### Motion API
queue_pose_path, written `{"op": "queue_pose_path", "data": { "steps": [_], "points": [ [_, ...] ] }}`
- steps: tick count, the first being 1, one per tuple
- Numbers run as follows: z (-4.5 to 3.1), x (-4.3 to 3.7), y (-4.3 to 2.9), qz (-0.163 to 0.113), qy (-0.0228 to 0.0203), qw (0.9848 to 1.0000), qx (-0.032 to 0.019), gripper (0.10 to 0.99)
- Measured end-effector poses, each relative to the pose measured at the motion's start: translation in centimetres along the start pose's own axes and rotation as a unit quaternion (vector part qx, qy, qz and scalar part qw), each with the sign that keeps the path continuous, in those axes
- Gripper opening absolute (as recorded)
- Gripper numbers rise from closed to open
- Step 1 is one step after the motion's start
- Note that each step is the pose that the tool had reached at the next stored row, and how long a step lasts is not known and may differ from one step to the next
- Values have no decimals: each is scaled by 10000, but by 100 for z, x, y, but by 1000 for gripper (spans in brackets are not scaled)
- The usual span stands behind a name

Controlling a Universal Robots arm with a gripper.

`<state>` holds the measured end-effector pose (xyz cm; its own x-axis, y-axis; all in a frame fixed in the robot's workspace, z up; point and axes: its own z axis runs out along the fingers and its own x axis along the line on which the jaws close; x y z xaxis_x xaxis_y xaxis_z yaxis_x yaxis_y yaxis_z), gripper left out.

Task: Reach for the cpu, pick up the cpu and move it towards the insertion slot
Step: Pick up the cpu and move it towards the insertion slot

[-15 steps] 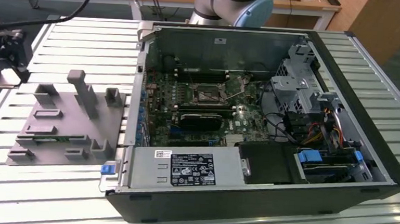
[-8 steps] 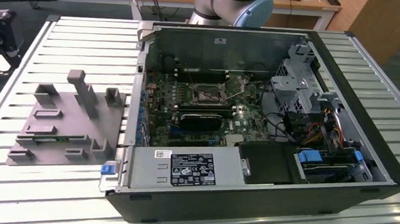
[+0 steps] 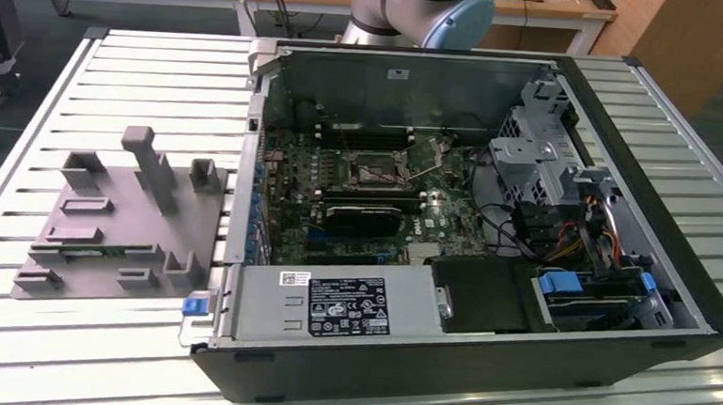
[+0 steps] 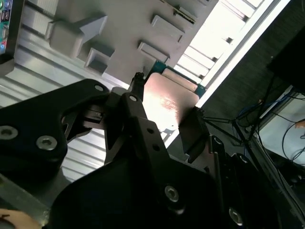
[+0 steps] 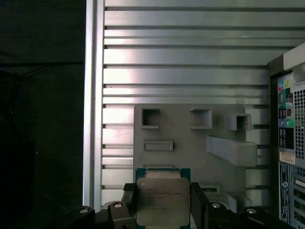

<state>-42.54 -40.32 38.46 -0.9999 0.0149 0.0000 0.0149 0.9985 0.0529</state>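
Two black fingers (image 5: 127,205) of the gripper (image 5: 163,212) (image 4: 167,98) are closed on opposite edges of the cpu (image 5: 162,200) (image 4: 167,109). It sits between them with its pale metal lid towards the first wrist view's camera, a thin green edge showing beyond the lid. In the second wrist view the lid catches a bright glare. Whether the cpu is lifted clear of what lies behind it, I cannot tell.

Just beyond the cpu in both wrist views is the grey plate (image 5: 181,138) (image 4: 119,28), with raised blocks (image 5: 236,150) and shallow square pockets. The plate lies on the slatted metal table (image 5: 190,47). To the right of the plate, in the first wrist view, stands the rear wall of the case (image 5: 286,143).

In the exterior view, take twelve as the far edge. The open case (image 3: 662,202) lies on the table (image 3: 169,68). The plate (image 3: 121,230) is at nine o'clock from it, on the exterior view's left, just beside the case wall. Nearest inside the case is the grey power supply (image 3: 330,304), at six o'clock. Beyond it is the long black card (image 3: 360,219). The slot (image 3: 374,170) is just past the card, towards twelve, ringed by green board and well apart from the plate. A drive cage (image 3: 533,166) stands at three o'clock. The arm (image 3: 424,9), grey and blue, rises at twelve beyond the case.
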Motion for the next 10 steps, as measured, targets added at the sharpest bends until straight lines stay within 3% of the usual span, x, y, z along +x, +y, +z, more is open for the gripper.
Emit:
{"op": "queue_pose_path", "data": {
  "steps": [4, 10],
  "points": [
    [-27, -50, 2, 1, -12, 10000, 0, 541],
    [-26, -225, 5, 4, -11, 10000, 0, 541]
  ]
}}
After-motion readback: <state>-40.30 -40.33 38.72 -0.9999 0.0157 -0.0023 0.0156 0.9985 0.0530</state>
